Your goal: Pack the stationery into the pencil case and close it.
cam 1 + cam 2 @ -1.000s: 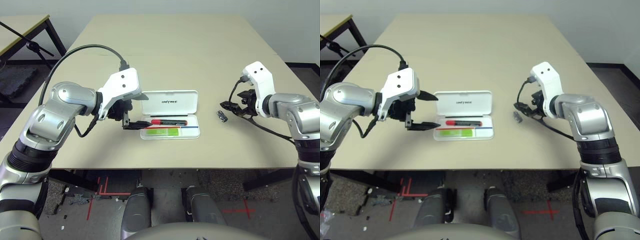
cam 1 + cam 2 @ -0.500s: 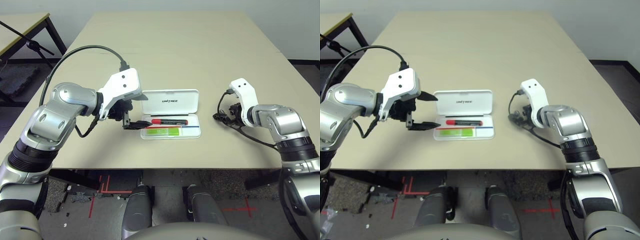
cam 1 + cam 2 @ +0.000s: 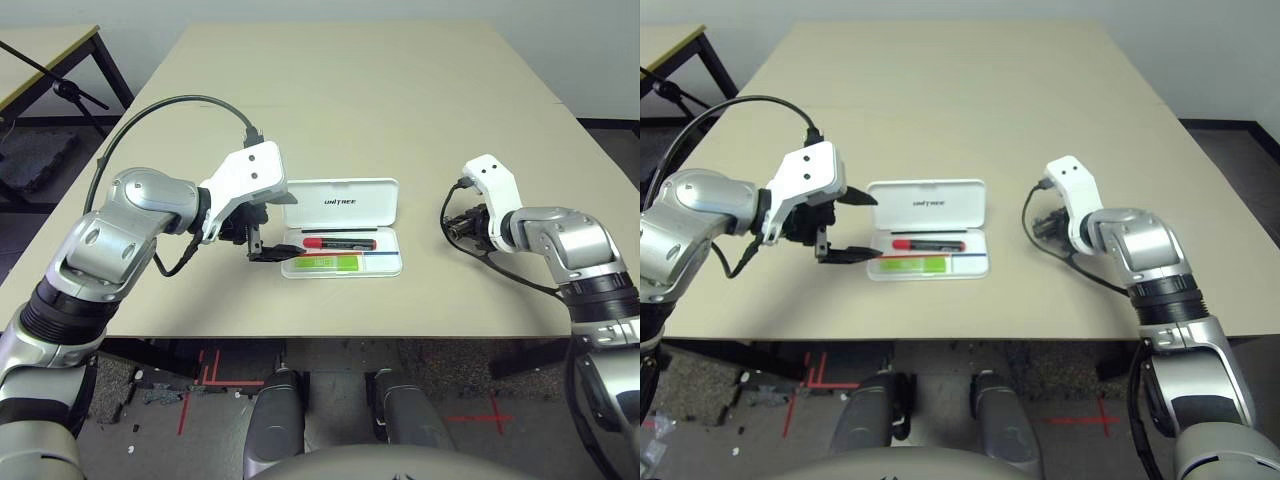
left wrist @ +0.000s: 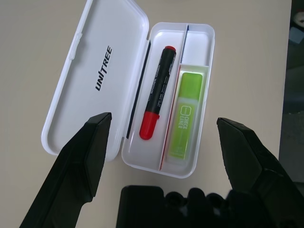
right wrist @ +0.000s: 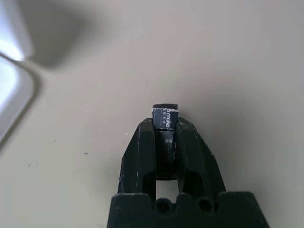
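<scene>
At the left of the head view we see our left gripper, its two black fingers spread wide, poised at the left end of the flat white hard plastic pencil case. The lower finger's tip lies just beside the tray's left edge; whether it touches, we cannot tell. The case sits near the middle of the frame on the beige table, lid swung open toward the far side and lying flat, with "UNITREE" printed on it in dark letters.

In the left wrist view we look between the spread fingers straight onto the open case. The black marker with a red cap lies in the tray's compartment next to the hinge, and the short lime-green highlighter lies in the compartment alongside it, on the side away from the lid.

Moving to the right of the head view, our right gripper is low over the table, well apart from the case. In the right wrist view its fingers are closed narrowly on the small black block with white lettering, which stands pinched between them, its end poking out past the tips.
</scene>
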Robot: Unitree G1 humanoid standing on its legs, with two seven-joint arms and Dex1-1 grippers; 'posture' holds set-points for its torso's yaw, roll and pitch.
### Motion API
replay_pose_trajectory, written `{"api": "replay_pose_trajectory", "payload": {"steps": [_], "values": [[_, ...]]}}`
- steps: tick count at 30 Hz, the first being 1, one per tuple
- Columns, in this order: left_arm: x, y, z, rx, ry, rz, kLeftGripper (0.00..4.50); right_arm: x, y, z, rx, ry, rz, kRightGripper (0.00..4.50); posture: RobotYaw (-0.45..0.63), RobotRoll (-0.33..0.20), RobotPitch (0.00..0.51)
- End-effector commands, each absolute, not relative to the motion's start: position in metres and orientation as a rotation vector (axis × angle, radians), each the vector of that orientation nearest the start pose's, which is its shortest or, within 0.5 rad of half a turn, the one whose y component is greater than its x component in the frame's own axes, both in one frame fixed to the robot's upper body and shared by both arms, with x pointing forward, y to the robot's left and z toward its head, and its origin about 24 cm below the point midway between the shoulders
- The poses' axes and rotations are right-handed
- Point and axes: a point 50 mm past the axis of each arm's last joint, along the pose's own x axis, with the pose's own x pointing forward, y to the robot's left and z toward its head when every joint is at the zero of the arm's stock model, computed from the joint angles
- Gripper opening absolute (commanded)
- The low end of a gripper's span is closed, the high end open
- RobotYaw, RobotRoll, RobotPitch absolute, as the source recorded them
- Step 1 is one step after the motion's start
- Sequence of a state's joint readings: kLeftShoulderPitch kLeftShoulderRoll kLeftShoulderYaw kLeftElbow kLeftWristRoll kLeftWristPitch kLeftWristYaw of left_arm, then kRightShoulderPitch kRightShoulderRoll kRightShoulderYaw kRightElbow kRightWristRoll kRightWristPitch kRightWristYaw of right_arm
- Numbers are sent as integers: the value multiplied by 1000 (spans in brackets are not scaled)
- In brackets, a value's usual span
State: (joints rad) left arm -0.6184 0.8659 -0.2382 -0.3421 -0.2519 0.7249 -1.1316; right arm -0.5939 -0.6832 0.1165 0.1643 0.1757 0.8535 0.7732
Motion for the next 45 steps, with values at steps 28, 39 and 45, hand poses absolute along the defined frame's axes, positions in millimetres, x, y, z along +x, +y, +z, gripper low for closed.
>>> {"api": "replay_pose_trajectory", "payload": {"steps": [28,39,45], "values": [[276,160,198,735,328,-1169,4500,304,-180,155,-647,444,1365,305,-41,0,81],[275,161,198,737,328,-1163,4500,306,-140,142,-695,409,1463,305,-21,0,83],[275,162,198,739,331,-1154,4500,309,-132,137,-719,405,1472,305,-15,0,83]]}}
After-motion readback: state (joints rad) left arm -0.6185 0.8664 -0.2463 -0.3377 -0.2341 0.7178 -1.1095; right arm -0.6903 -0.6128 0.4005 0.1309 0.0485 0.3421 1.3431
